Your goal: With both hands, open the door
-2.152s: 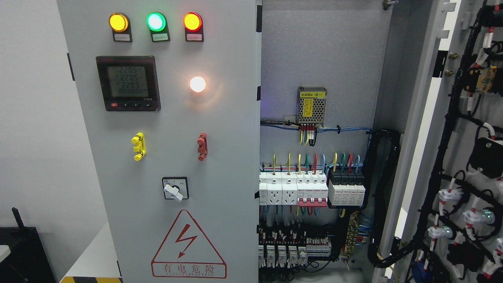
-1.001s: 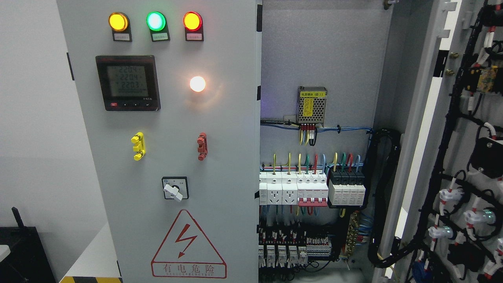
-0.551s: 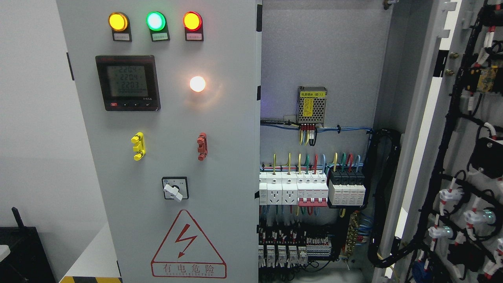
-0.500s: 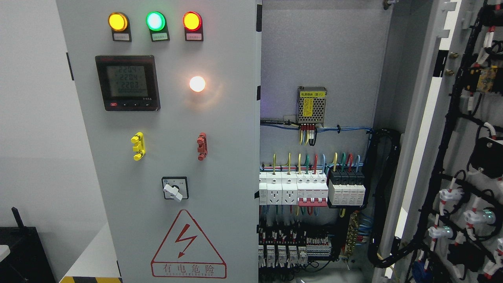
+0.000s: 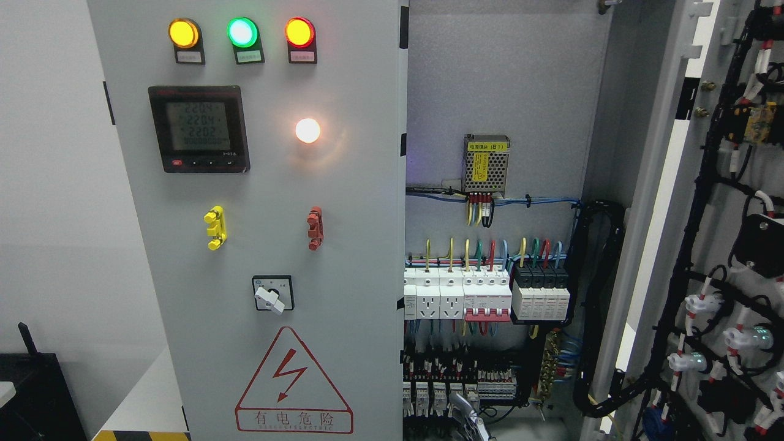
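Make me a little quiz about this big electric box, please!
1. True or false: the right door, the one with wires on its inside, is swung open.
2. What colour is the middle lamp at the top of the left door? A red, B green, C blue.
3. Fill in: the robot hand peeks in at the picture's ____ edge.
Key: 1 true; 2 B; 3 bottom.
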`<control>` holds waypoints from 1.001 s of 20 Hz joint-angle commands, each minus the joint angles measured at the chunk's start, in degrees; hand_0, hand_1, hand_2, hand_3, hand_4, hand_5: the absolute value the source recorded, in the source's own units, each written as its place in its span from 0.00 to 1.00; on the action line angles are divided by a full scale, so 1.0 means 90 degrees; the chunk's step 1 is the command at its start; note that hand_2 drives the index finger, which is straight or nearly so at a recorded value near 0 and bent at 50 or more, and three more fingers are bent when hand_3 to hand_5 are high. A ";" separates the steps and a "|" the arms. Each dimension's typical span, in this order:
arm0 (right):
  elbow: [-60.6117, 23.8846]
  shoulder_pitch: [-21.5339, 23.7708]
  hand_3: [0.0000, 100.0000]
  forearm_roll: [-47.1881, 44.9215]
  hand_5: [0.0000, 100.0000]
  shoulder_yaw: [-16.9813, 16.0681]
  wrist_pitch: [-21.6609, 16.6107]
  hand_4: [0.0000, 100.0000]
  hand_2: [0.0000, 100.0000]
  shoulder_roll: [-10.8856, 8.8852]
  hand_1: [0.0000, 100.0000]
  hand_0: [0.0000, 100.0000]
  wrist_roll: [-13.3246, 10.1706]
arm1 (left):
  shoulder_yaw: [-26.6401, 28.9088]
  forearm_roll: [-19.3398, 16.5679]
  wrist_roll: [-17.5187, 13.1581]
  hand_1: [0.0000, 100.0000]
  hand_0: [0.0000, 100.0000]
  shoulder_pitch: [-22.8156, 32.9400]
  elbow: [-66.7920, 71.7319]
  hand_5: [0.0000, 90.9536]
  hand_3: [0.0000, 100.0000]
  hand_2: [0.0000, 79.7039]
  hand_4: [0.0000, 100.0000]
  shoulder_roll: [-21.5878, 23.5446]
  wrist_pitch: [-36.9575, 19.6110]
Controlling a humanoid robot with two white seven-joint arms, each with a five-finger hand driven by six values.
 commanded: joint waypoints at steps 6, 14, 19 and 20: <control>0.0853 -0.0965 0.00 -0.0305 0.00 0.0005 0.0397 0.00 0.00 0.0058 0.39 0.12 0.0005 | 0.0001 -0.0186 -0.0003 0.39 0.12 0.0000 -0.0078 0.00 0.00 0.00 0.00 -0.0215 0.0000; 0.1381 -0.1327 0.00 -0.0354 0.00 0.0005 0.0544 0.00 0.00 0.0048 0.39 0.12 0.0170 | 0.0001 -0.0186 -0.0003 0.39 0.12 0.0000 -0.0078 0.00 0.00 0.00 0.00 -0.0215 0.0000; 0.1674 -0.1493 0.00 -0.0383 0.00 0.0005 0.0505 0.00 0.00 0.0048 0.39 0.12 0.0230 | 0.0001 -0.0186 -0.0003 0.39 0.12 0.0000 -0.0078 0.00 0.00 0.00 0.00 -0.0215 0.0000; 0.1742 -0.1532 0.00 -0.0480 0.00 0.0005 0.0505 0.00 0.00 0.0038 0.39 0.12 0.0230 | 0.0001 -0.0186 -0.0003 0.39 0.12 0.0000 -0.0078 0.00 0.00 0.00 0.00 -0.0205 0.0000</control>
